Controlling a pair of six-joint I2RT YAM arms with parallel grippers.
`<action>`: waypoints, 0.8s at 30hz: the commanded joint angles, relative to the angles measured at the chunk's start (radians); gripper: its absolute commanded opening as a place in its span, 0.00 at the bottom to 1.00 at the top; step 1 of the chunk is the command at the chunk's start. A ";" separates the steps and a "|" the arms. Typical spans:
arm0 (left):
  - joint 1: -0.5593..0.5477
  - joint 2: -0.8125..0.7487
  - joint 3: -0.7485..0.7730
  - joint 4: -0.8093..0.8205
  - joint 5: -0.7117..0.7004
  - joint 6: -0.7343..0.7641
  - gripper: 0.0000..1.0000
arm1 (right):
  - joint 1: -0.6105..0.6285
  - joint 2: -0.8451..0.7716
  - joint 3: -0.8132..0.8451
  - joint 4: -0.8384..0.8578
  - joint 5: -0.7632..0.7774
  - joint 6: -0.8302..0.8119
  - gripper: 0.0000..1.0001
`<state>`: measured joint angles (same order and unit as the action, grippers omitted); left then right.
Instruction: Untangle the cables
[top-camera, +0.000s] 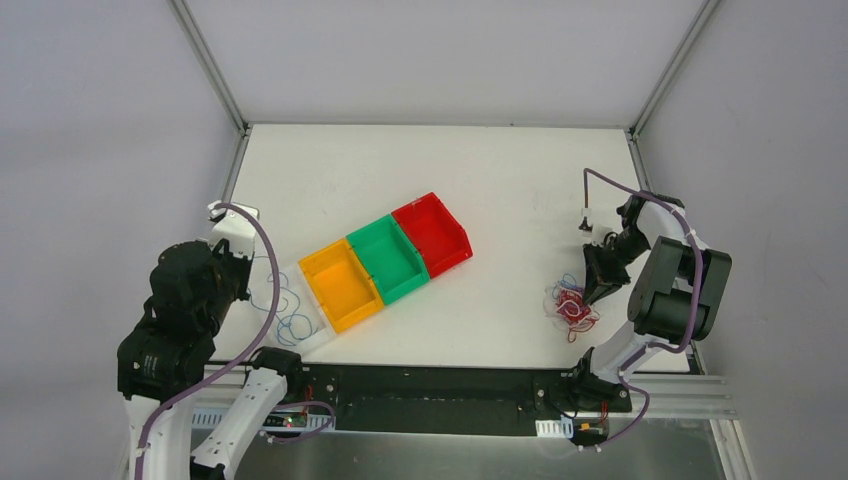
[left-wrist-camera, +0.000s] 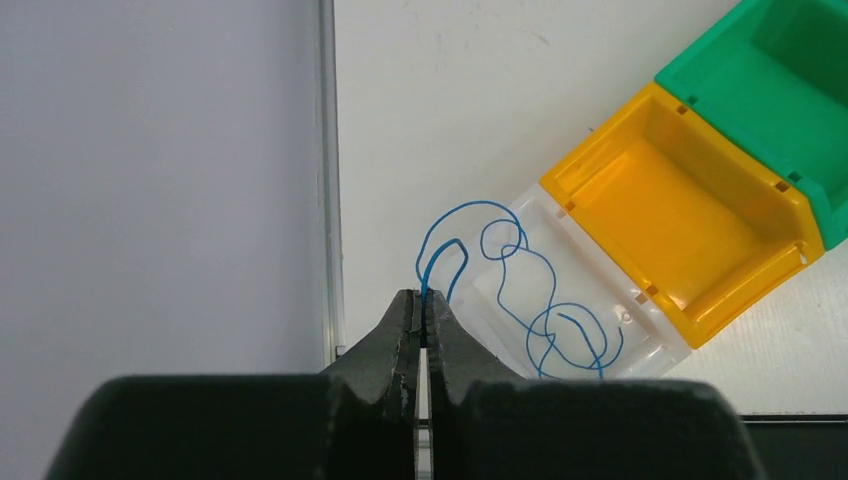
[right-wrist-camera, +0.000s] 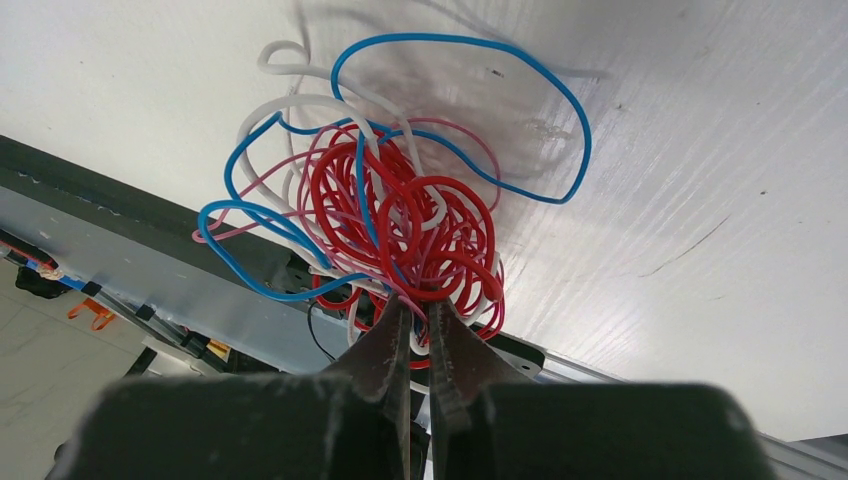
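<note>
On the near rail a small board (top-camera: 289, 421) shows only as specks, too small to read. At near left, the left arm's (top-camera: 185, 300) jaws are clenched on one end of a thin blue cable (left-wrist-camera: 530, 300). The rest of it curls loosely over a clear bin (left-wrist-camera: 640, 340) and the white surface (top-camera: 500, 150); its nearest loops are cut off behind the wrist housing. At near right, the right arm's (top-camera: 665, 290) jaws are pinched together on red strands at the edge of a tangle of cables (right-wrist-camera: 400, 200) in red, blue, white and pink. The strands hide the tips, and I cannot tell whether the bundle rests on the surface or hangs just clear. Farther in, beyond the clear bin, an orange bin (top-camera: 342, 283), a green bin (top-camera: 390, 260) and a red bin (top-camera: 432, 235) sit touching in a slanted row.
</note>
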<state>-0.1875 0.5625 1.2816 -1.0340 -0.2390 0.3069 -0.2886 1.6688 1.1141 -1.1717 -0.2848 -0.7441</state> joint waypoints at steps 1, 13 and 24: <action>0.013 -0.006 -0.030 -0.008 -0.041 0.023 0.00 | -0.006 -0.032 0.001 -0.047 -0.016 -0.005 0.04; 0.012 0.062 -0.376 0.061 0.073 0.055 0.00 | -0.006 -0.013 -0.004 -0.049 -0.026 0.000 0.04; 0.013 0.161 -0.574 0.228 0.215 0.039 0.00 | -0.006 -0.050 -0.047 -0.057 -0.027 -0.004 0.04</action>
<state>-0.1875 0.6975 0.7155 -0.8631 -0.1402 0.3580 -0.2886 1.6672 1.0775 -1.1770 -0.2958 -0.7441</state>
